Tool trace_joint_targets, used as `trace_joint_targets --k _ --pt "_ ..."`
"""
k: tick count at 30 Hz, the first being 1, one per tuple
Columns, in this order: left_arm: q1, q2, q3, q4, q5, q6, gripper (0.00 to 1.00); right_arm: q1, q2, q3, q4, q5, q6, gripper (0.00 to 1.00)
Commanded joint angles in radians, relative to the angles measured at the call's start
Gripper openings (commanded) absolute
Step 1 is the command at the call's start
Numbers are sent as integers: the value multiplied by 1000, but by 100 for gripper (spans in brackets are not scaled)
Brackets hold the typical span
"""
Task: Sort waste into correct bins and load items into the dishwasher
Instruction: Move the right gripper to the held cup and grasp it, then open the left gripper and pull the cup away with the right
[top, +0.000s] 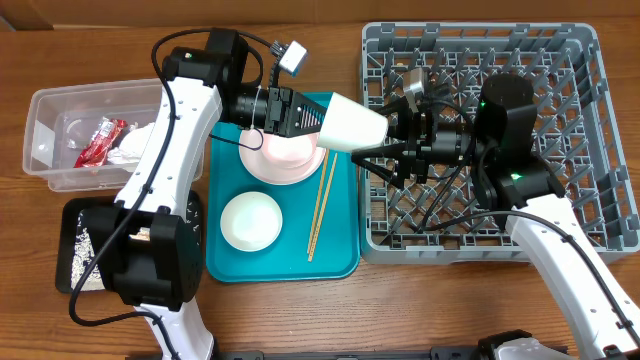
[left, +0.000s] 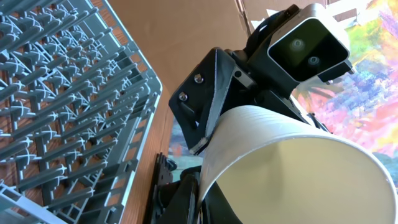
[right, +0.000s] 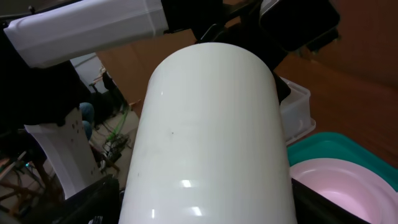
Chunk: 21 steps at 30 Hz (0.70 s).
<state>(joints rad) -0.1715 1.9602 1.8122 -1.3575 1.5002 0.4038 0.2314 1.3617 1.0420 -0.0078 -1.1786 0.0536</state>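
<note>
Jaws of the left gripper (top: 318, 120) are being clenched on the rim of the cup (top: 352, 123), which is being held on its side in the upper middle of the overhead frame, its mouth turned to the left. Jaws of the right gripper (top: 380, 140) are being spread to either side of the cup's base end; whether they are pressing on it cannot be told. In the right wrist view the middle of the frame is being filled by the cup's white wall.

Under the cup, the upper right corner of the teal tray (top: 340, 262) is being overhung. A pink bowl (top: 285, 160) is being carried at the top of that tray, a white bowl (top: 251, 221) at its lower left, and the chopsticks (top: 320, 205) are lying lengthwise along its right side.

At the right of the frame, the rack (top: 580, 120) is being crossed by the right arm (top: 560, 250). At lower left, the black tray (top: 75, 215), with crumbs (top: 85, 250) in it, is being partly covered by the left arm (top: 175, 130). At upper left, a red wrapper (top: 100, 140) and a white wad (top: 130, 148) are lying in the tub (top: 45, 120).
</note>
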Motion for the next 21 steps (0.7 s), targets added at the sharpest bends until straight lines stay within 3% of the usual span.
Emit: trace_joint_targets --k 1,10,17,21 --pt "-5 10 -6 5 -15 31 4 9 -3 24 18 -19 -4 81" --pt "-5 10 -6 9 -15 31 4 9 -3 24 23 -19 -2 79" --pt "-5 10 -6 13 -17 31 5 9 -3 24 22 -19 -2 67" --pt "-5 10 -6 18 -18 30 18 9 -3 24 23 -19 -2 60"
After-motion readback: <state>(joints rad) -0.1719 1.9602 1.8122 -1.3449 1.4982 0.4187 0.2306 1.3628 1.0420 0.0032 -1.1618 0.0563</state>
